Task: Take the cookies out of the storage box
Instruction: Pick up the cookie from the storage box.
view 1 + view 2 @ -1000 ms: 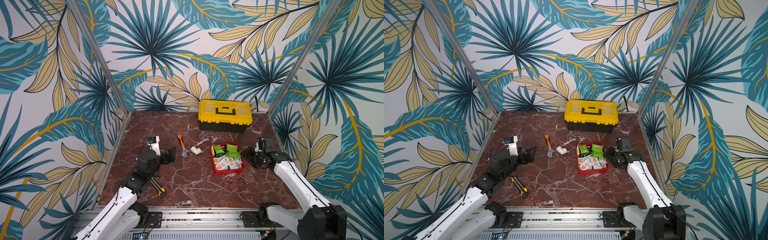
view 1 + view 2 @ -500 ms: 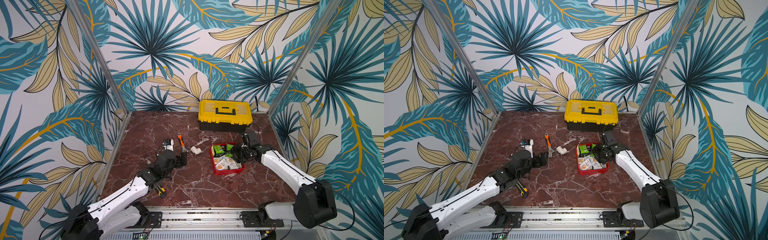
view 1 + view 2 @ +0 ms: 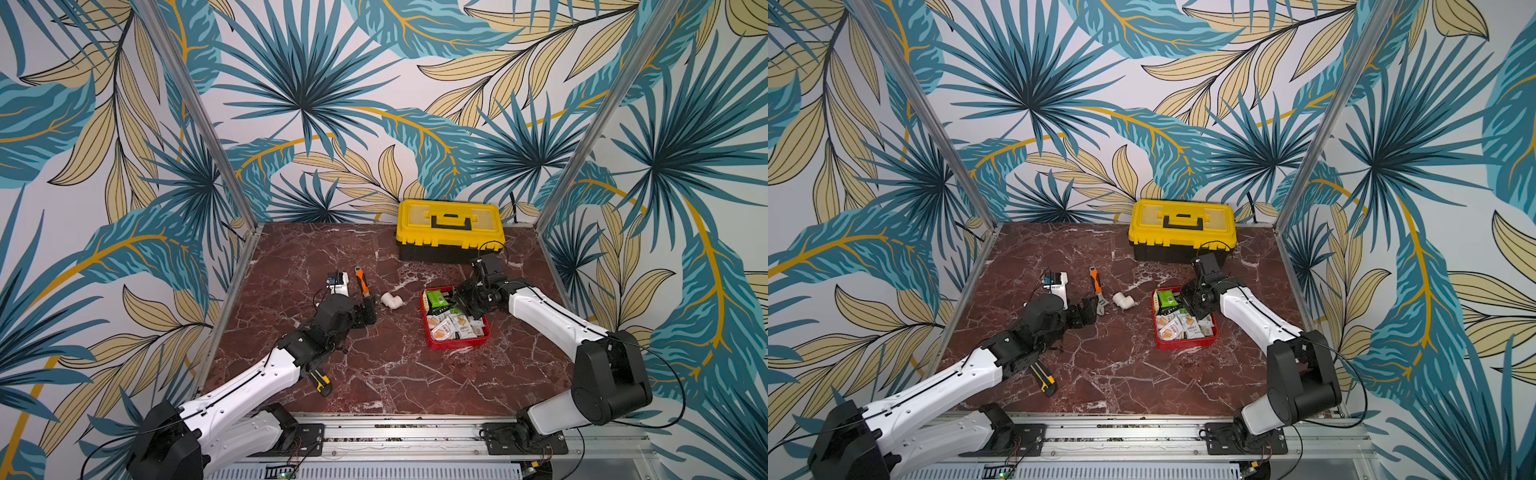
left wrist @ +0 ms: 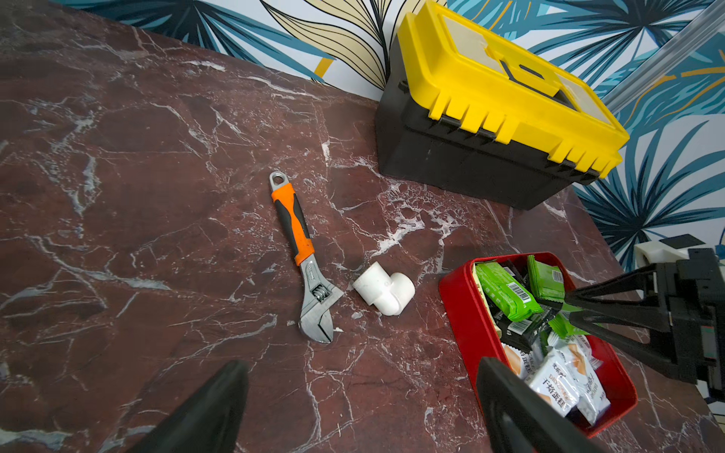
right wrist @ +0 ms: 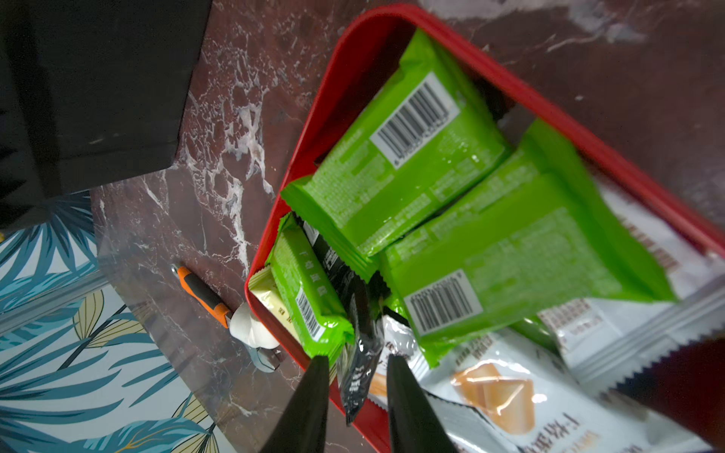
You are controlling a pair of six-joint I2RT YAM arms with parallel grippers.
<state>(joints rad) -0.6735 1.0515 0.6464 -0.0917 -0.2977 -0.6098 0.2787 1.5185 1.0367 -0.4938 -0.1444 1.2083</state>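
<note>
Black packet [image 5: 359, 380] runs lengthwise between parted jaws of right gripper [image 5: 357, 357]; left gripper [image 4: 361, 364] gapes.

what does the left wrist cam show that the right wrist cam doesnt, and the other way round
Left wrist only: the toolbox's yellow lid, the open left gripper, and the right gripper seen from outside, fingertips inside the storage box.
Right wrist only: a close look at a black cookie packet between the right gripper's fingertips. Whether it is clamped is unclear.
Both: the red storage box, the green cookies, the white pipe elbow and the wrench.
</note>
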